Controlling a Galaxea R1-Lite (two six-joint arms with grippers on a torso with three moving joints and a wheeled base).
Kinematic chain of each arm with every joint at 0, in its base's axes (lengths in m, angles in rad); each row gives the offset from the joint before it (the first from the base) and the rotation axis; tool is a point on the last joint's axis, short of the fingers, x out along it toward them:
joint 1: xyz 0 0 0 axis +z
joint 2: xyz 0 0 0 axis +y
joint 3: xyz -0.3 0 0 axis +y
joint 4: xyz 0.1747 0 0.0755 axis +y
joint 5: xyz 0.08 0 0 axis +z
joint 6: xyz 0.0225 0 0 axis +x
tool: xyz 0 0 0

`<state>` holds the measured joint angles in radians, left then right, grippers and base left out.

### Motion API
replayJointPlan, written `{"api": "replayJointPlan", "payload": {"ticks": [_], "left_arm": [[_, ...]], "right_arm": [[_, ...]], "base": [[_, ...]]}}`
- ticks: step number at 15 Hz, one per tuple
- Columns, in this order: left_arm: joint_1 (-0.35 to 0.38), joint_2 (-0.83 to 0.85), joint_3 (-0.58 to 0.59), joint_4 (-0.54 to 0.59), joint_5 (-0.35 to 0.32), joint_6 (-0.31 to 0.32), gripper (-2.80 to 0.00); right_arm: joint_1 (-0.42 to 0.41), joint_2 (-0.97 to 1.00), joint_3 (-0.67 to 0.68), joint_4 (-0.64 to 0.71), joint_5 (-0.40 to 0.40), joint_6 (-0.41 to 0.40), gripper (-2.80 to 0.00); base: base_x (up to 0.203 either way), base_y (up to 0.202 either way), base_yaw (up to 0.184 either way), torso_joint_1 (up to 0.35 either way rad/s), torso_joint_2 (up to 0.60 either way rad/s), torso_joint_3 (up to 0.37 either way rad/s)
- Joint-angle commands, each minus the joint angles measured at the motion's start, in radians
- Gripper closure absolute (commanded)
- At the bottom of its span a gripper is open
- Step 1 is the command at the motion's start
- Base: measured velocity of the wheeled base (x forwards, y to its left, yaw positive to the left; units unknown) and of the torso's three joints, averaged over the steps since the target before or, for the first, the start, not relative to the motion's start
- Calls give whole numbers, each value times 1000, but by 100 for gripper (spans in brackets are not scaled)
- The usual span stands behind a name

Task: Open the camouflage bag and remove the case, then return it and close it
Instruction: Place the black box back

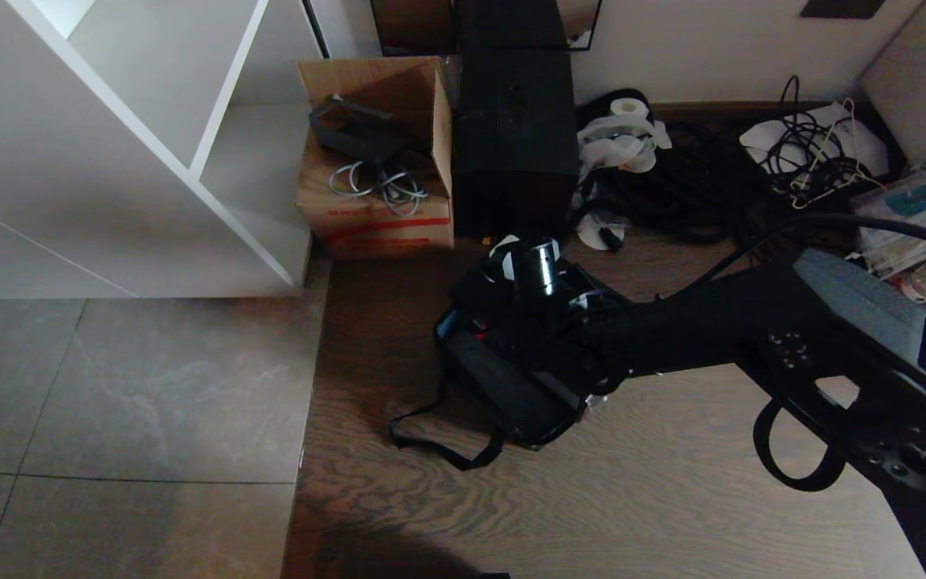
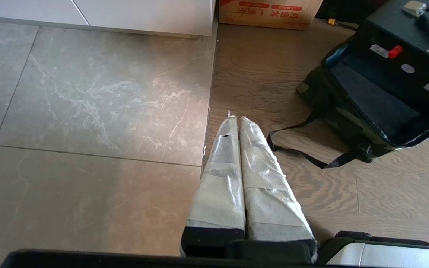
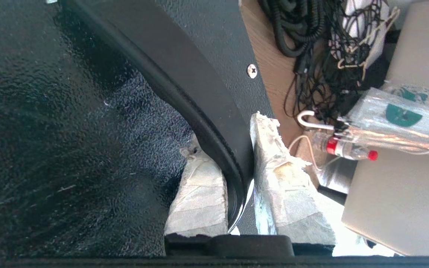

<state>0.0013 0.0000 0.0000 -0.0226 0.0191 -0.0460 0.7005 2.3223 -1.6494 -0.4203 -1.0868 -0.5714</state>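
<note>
The camouflage bag [image 2: 343,121] lies on the wood floor with its top open and its black strap [image 2: 304,156] trailing in front. The black case [image 2: 408,37], with a small red latch [image 2: 396,51], sits at the far side of the bag's opening, part of it over the bag. My right gripper [image 3: 225,134] is shut on the case's black handle [image 3: 196,89], one taped finger on each side. My right arm [image 1: 712,322] reaches in from the right over the bag [image 1: 511,402]. My left gripper [image 2: 235,118] hangs shut and empty, well short of the bag.
A tall plain black box [image 1: 515,137] and a cardboard box [image 1: 379,153] stand behind the bag. A white shelf unit [image 1: 109,145] is on the left. Tangled cables [image 1: 696,177], a clear bottle [image 3: 348,150] and packets lie on the right. Grey tile floor [image 2: 88,111] lies to the left.
</note>
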Motion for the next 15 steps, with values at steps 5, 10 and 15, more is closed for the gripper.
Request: {"api": "replayJointPlan", "payload": {"ticks": [5, 10, 15], "left_arm": [[0, 0, 11, 0, 1, 0, 0], [0, 0, 11, 0, 1, 0, 0], [0, 0, 11, 0, 1, 0, 0]], "right_arm": [[19, 82, -90, 23, -19, 5, 0], [19, 118, -123, 37, -19, 21, 0], [17, 137, -179, 154, -20, 109, 0]], "base": [[0, 0, 0, 0, 0, 0], [0, 0, 0, 0, 0, 0], [0, 0, 0, 0, 0, 0]]}}
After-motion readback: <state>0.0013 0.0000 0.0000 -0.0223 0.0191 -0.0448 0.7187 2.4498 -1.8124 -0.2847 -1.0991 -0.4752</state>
